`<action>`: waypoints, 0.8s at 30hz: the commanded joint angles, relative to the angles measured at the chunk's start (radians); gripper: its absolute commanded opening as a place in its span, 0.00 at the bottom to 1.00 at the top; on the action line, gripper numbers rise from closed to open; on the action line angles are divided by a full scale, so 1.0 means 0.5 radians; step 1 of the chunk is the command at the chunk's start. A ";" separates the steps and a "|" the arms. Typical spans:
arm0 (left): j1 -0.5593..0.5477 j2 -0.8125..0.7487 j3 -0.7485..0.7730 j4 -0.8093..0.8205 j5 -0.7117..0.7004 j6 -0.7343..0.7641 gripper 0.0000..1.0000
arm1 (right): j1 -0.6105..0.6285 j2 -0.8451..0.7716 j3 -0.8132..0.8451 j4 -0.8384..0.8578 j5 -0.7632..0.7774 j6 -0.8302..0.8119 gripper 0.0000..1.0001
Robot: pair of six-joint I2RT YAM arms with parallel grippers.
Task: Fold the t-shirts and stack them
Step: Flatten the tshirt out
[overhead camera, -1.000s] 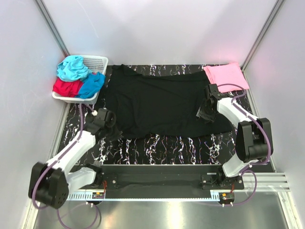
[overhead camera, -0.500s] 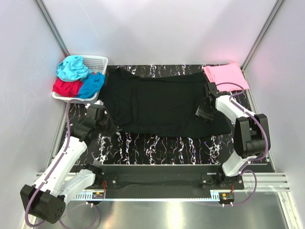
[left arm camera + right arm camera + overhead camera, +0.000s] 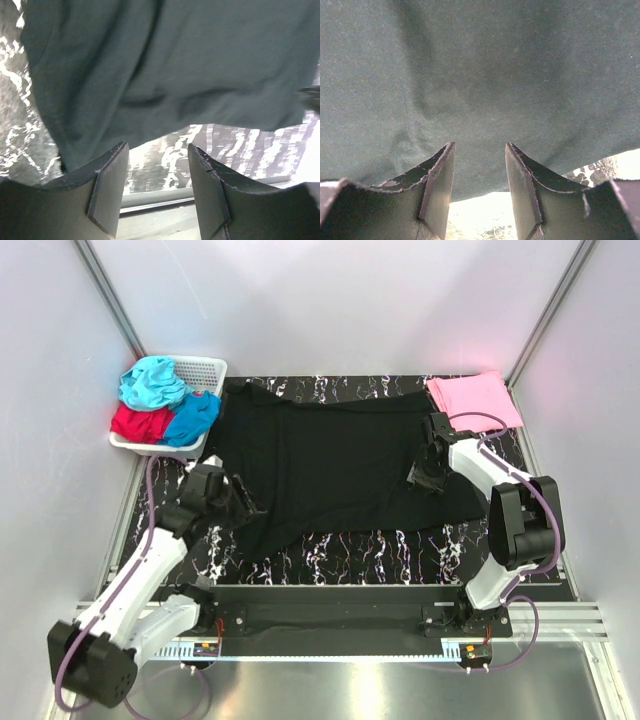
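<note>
The large black t-shirt (image 3: 340, 455) lies spread across the marbled table, its lower left corner drooping toward the front. My left gripper (image 3: 243, 508) stands open at that corner with nothing between its fingers; in the left wrist view the gripper (image 3: 157, 147) frames bare table, and the black cloth (image 3: 165, 65) lies just beyond the tips. My right gripper (image 3: 425, 476) hovers open over the shirt's right side, and in the right wrist view the gripper (image 3: 480, 146) has the cloth (image 3: 480, 70) just ahead of it. A folded pink t-shirt (image 3: 475, 398) lies at the back right.
A white lattice basket (image 3: 205, 366) at the back left holds a teal t-shirt (image 3: 155, 382), a red one (image 3: 138, 424) and a blue one (image 3: 192, 417). White walls enclose the table on three sides. The arm bases stand on the metal rail at the near edge.
My left gripper has opened and let go of the black shirt's lower left edge, which dropped toward the front. The right gripper has barely moved.
</note>
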 commanded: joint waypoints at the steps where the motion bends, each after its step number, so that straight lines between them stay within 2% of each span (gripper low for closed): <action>1: -0.009 0.035 -0.041 -0.078 0.012 0.046 0.57 | 0.040 -0.004 0.063 0.010 0.063 -0.016 0.52; 8: -0.009 0.084 -0.014 -0.127 -0.135 0.021 0.57 | 0.046 0.024 0.075 0.010 0.076 -0.019 0.52; 13: -0.006 0.277 0.164 -0.145 -0.280 0.037 0.51 | 0.049 0.066 0.270 -0.012 0.066 -0.050 0.53; 15: -0.006 0.457 0.375 -0.133 -0.344 0.076 0.50 | 0.049 0.143 0.381 -0.039 0.048 -0.089 0.55; 19: 0.030 0.866 0.866 -0.127 -0.421 0.181 0.52 | 0.040 0.351 0.828 -0.152 0.014 -0.148 0.57; 21: 0.095 1.144 1.164 -0.112 -0.351 0.227 0.53 | 0.022 0.483 0.973 -0.177 -0.035 -0.160 0.58; 22: 0.204 1.243 1.259 -0.109 -0.281 0.227 0.54 | 0.010 0.523 1.110 -0.180 -0.059 -0.163 0.58; 23: 0.260 1.338 1.421 -0.072 -0.101 0.224 0.55 | 0.000 0.606 1.188 -0.180 -0.081 -0.163 0.59; 24: 0.312 1.530 1.510 -0.066 -0.038 0.200 0.55 | -0.027 0.655 1.352 -0.196 -0.099 -0.166 0.59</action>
